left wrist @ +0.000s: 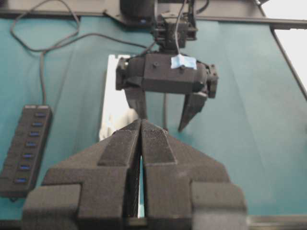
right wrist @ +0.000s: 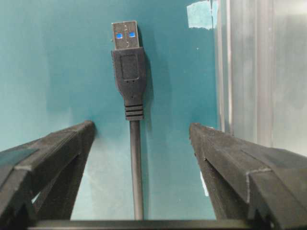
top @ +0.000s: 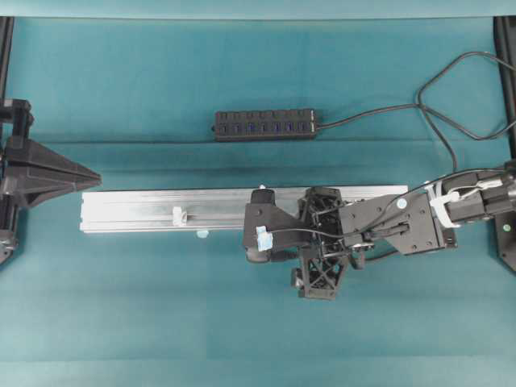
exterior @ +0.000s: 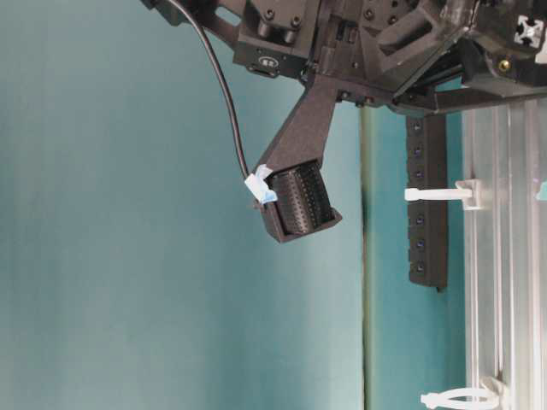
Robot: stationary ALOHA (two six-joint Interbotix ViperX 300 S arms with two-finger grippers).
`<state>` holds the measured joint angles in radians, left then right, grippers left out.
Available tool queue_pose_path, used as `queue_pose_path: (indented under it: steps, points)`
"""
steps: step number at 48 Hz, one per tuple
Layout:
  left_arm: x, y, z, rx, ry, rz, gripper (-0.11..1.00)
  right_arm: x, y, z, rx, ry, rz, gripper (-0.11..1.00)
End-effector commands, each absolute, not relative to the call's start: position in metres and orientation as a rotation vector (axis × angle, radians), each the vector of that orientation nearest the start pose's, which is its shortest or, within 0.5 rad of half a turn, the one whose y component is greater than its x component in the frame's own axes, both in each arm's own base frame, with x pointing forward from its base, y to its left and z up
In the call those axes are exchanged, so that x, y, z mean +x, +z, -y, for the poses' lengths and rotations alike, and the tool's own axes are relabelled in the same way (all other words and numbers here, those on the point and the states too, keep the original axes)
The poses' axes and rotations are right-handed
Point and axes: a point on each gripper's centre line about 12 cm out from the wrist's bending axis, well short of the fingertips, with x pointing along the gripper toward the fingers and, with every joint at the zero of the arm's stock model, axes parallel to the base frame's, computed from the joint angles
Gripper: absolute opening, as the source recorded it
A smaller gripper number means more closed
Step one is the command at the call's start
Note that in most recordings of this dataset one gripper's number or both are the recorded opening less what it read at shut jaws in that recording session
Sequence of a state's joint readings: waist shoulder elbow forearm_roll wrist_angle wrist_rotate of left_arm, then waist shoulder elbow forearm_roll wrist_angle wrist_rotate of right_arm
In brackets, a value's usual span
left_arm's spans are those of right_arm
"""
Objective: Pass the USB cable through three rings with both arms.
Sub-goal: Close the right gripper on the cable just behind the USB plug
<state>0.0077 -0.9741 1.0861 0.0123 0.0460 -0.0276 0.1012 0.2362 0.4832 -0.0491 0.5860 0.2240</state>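
My right claw [right wrist: 139, 139]: jaws parted wide, holding nothing; it hangs low over the table, straddling the USB cable [right wrist: 135, 167] without touching it. The cable lies flat on the teal cloth [top: 242, 322] between my two fingers, its black plug [right wrist: 127, 72] pointing away from me, metal end with blue insert showing. Just beside the plug, toward the table's middle, runs the long silver rail [top: 161, 210], with a light-blue tape tab [right wrist: 201, 13] on the cloth at the rail's edge. On the rail stand translucent white rings; two show in the table-level view [exterior: 440, 195] [exterior: 457, 398], and I cannot tell where the third is. My left claw [top: 97, 175]: jaws pressed together, empty, parked at the left edge of the table off the rail's end. Beyond the rail, toward the far edge, lies a black multi-port hub [top: 264, 124], its own cable looping off toward the far right corner. Surface: teal cloth with a crease running across it, black frame posts at both side edges.
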Motion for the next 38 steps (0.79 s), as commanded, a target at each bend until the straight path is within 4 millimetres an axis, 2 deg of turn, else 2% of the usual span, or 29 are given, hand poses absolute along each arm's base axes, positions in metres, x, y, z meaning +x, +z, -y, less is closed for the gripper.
queue_pose_path:
  steps: [1, 38]
  points:
    - [0.203, 0.303, -0.002, -0.013, 0.012, -0.135, 0.02, 0.384, 0.09, -0.033, 0.064, -0.057, -1.311, 0.56]
    - [0.204, 0.302, -0.002, -0.01, 0.012, -0.14, 0.02, 0.379, 0.079, -0.033, 0.062, -0.064, -1.358, 0.56]
